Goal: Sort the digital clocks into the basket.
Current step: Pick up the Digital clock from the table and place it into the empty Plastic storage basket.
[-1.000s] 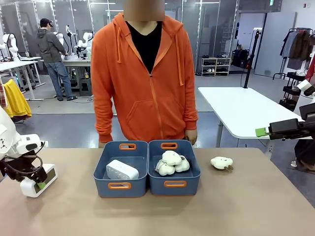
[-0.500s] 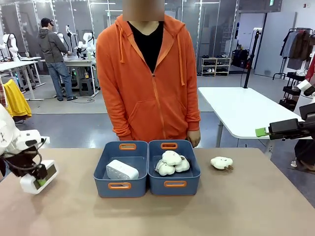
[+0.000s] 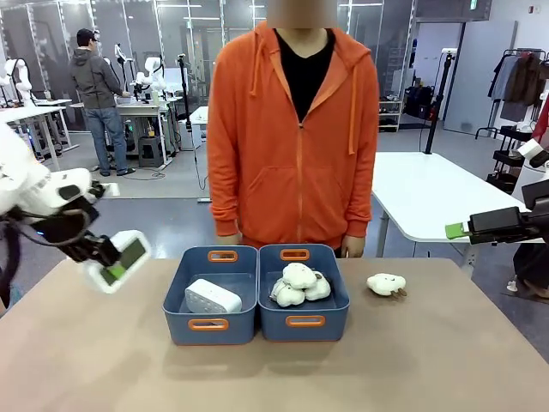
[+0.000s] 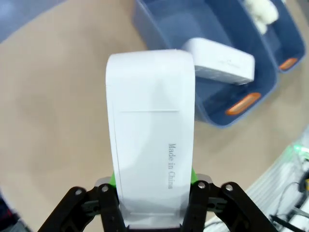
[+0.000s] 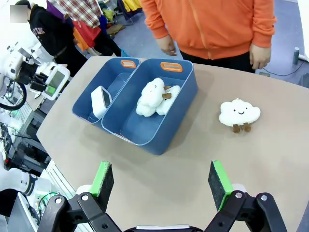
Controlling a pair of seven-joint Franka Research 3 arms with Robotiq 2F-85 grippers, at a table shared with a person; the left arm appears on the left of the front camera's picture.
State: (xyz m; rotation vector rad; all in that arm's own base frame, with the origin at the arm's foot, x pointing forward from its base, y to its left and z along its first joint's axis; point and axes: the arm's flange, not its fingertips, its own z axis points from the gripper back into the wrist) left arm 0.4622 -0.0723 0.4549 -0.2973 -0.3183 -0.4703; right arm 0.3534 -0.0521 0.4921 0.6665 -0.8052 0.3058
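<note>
One digital clock (image 3: 123,260) is held at one end between the pads of the left gripper (image 3: 108,268), whose jaws are clamped on it. The clock is carried over the left part of the table (image 3: 103,360), left of the left basket (image 3: 178,330) and apart from it. Its long axis lies across the fingers, roughly at right angles to them. In the front view it is tilted, free end raised toward the baskets, with the screen partly shown. In the left wrist view its printed back is presented. A second digital clock (image 3: 212,297) is lying inside the left basket. The right gripper (image 5: 161,179) is spread wide, with nothing between its pads
</note>
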